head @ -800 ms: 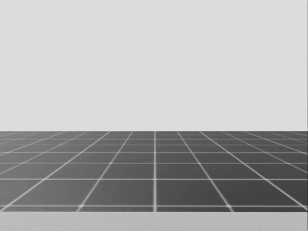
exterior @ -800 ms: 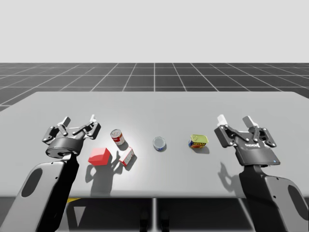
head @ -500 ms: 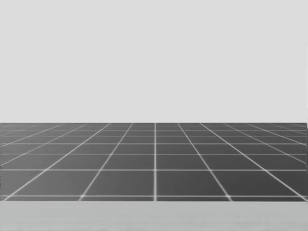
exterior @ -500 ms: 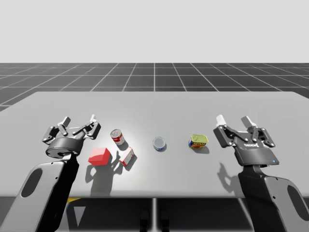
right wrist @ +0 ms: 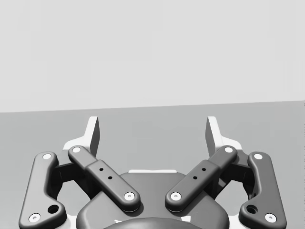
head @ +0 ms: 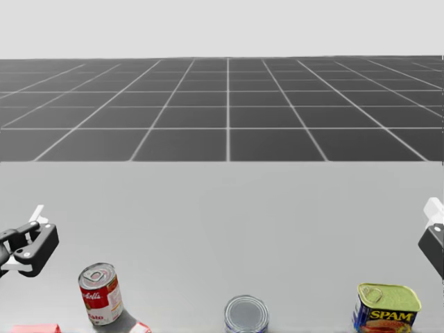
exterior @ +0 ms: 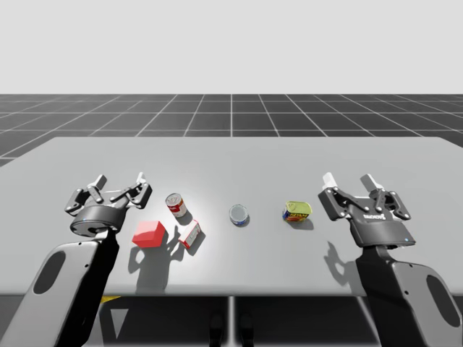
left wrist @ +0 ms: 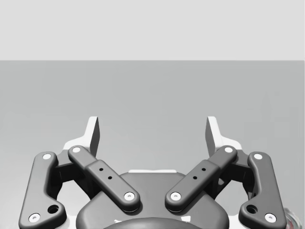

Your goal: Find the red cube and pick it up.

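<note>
Your left hand (exterior: 118, 182) is hanging open over the worktop (exterior: 239, 155); the red cube (exterior: 148, 233) is sitting just right of its wrist, behind the fingertips (exterior: 139, 178). It is probably handling light, rigid, smooth: be pinching two opposite flat faces.

The bench (exterior: 289, 155) looks smooth, grey and matt, with one soft bright patch on it. The red cube (exterior: 148, 233) is plain and matt, like smooth plastic. The red and white can (head: 100, 293) has a shiny metal top and a label like paper. The silver can (head: 246, 313) looks like bare shiny metal. The yellow and blue tin (head: 387, 308) is glossy. My left end effector (left wrist: 152, 131) and right end effector (right wrist: 152, 131) have dark matt links like plastic, small pale rivets and whitish fingertips (left wrist: 93, 133).
</note>
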### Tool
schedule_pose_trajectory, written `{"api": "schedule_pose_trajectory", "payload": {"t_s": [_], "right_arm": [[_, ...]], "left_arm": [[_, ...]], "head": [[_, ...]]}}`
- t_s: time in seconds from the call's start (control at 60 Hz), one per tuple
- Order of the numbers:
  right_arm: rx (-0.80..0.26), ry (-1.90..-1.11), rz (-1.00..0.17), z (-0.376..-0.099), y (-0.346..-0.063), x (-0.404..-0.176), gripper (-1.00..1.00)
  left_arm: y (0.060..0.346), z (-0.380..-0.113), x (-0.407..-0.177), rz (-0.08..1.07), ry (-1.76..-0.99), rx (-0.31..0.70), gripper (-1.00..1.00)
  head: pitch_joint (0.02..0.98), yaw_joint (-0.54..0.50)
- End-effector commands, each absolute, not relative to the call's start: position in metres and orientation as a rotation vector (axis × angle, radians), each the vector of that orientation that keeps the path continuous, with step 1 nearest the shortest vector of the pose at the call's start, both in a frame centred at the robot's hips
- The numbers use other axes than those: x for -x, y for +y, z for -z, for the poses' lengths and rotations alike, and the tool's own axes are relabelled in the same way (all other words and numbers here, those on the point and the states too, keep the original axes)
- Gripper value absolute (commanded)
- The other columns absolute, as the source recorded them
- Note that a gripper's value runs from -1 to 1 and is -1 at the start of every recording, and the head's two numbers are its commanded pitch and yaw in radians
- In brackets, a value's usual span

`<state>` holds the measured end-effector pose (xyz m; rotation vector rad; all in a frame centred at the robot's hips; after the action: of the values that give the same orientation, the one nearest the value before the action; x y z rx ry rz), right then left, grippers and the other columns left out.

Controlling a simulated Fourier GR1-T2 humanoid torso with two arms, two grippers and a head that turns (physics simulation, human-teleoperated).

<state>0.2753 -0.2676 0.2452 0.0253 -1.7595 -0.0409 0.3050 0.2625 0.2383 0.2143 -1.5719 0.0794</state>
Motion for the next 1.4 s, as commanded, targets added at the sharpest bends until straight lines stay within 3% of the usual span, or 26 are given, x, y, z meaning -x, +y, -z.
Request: {"api": "schedule_pose_trajectory", "payload": {"t_s": [0.017,0.3,0.667,0.967,1.067,1.233,1.4], "right_arm": [[-0.002,-1.759,0.029,-0.243,-0.267,-0.276,-1.0],[0.033,-1.749,-0.015,-0.24,-0.261,-0.276,-1.0],[0.028,-1.723,-0.056,-0.235,-0.251,-0.275,-1.0],[0.017,-1.713,-0.065,-0.235,-0.252,-0.276,-1.0],[0.015,-1.71,-0.059,-0.234,-0.252,-0.275,-1.0],[0.015,-1.705,-0.056,-0.234,-0.252,-0.275,-1.0],[0.014,-1.702,-0.055,-0.233,-0.252,-0.276,-1.0]], "left_arm": [[0.262,-0.238,-0.306,-0.076,-1.565,-0.221,-1.0],[0.262,-0.236,-0.306,-0.069,-1.558,-0.231,-1.0],[0.261,-0.234,-0.307,-0.062,-1.546,-0.238,-1.0],[0.256,-0.234,-0.308,-0.055,-1.535,-0.208,-1.0],[0.254,-0.235,-0.305,-0.065,-1.516,-0.154,-1.0],[0.25,-0.244,-0.279,-0.047,-1.494,-0.133,-1.0],[0.25,-0.237,-0.243,-0.056,-1.424,-0.138,-1.0]], "head": [[0.538,0.02],[0.693,0.13],[0.838,0.39],[0.87,0.45],[0.866,0.45],[0.861,0.45],[0.858,0.45]]}}
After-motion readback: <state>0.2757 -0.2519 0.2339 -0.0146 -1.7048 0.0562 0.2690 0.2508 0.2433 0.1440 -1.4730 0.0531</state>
